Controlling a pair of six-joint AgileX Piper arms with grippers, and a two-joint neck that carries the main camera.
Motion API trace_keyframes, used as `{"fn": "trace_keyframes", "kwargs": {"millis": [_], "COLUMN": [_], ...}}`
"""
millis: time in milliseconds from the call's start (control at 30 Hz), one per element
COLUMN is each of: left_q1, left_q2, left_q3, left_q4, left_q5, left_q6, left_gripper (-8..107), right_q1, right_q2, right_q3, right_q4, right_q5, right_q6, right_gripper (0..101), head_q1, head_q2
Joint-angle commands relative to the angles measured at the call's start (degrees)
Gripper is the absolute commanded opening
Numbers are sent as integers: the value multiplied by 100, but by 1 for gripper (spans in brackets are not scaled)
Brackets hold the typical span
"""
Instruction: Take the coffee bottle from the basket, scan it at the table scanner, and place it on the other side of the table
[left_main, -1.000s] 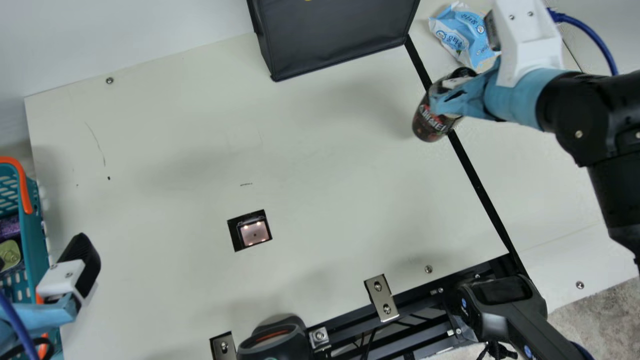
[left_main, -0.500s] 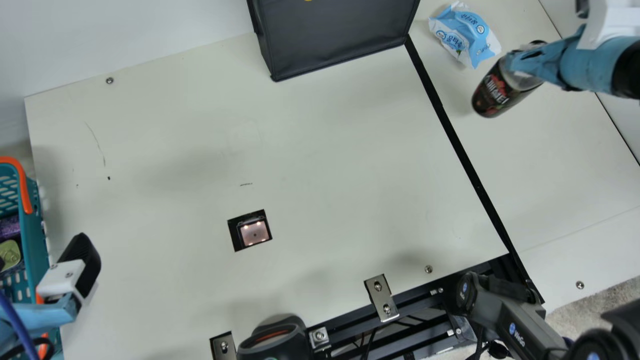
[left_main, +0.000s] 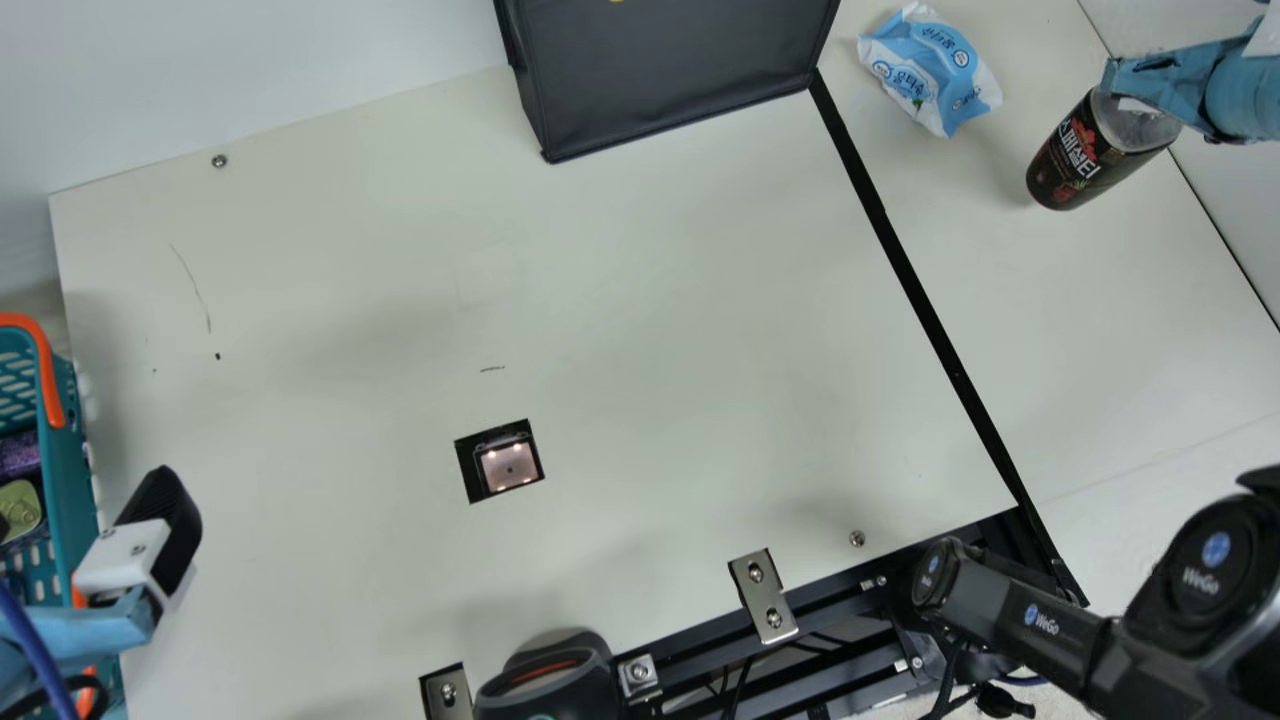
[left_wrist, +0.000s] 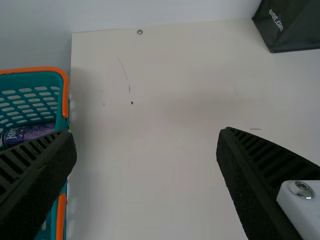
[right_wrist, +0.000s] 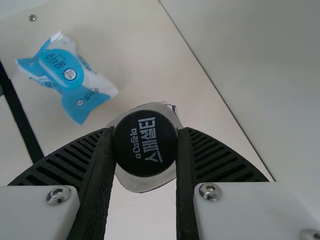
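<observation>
Stretched in from the main view's edge at three o'clock, the right gripper (left_main: 1140, 90) points toward nine, its ribbed fingers pinching the bottle (left_main: 1095, 150) at the cap (right_wrist: 145, 143), centered between them, the body slanting away toward seven. The bottle is at two o'clock from the scanner (left_main: 508, 467); toward nine, the left gripper (left_main: 140, 545) holds its fingers wide apart beside the basket (left_main: 75, 440).

Here's the dark-labelled, black-capped plastic coffee bottle (left_main: 1082, 160), clamped at its top in the right gripper (left_main: 1140, 85), its body below the fingers.
</observation>
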Motion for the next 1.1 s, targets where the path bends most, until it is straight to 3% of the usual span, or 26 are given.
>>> {"fn": "trace_keyframes", "kwargs": {"millis": [0, 400, 700, 1067], "left_q1": [0, 0, 0, 0], "left_q2": [0, 0, 0, 0], "left_q3": [0, 0, 0, 0], "left_q4": [0, 0, 0, 0], "left_q5": [0, 0, 0, 0], "left_q6": [0, 0, 0, 0], "left_gripper": [90, 90, 90, 90], "right_q1": [21, 156, 180, 140], "right_q2": [187, 1062, 1415, 1457], "right_q3": [-115, -811, -977, -964], "right_q4": [-33, -258, -414, -403], "right_q5": [-69, -256, -276, -293], "right_q6": [75, 550, 776, 839], "right_gripper": [0, 0, 0, 37], "head_q1": [-166, -166, -166, -166], "head_q2": [-13, -13, -13, -13]}}
